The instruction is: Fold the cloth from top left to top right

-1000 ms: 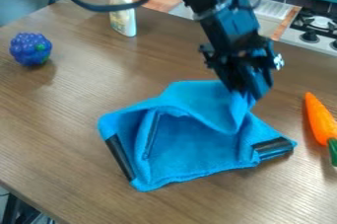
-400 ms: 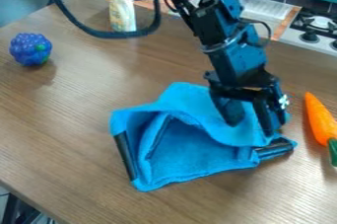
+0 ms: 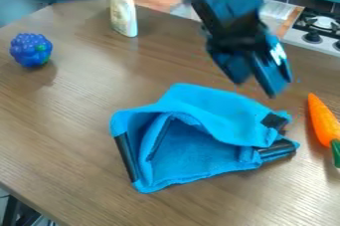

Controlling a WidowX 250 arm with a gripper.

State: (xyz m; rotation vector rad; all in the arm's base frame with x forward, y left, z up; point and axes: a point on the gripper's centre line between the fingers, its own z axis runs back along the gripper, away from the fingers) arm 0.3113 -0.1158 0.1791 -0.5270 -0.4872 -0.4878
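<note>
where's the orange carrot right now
In the camera view, the orange carrot lies on the table at the right edge, just right of the blue cloth, its green end nearest the camera.

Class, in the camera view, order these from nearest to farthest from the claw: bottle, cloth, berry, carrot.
1. Cloth, just below the claw in view
2. Carrot, right edge
3. Bottle, upper left
4. Berry, far left

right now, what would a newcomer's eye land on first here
The bright blue cloth, partly folded on the wooden table, stands out first. Above it hangs the dark end effector, open. Then come the orange carrot at the view's right and the purplish-blue berry at upper left.
</note>
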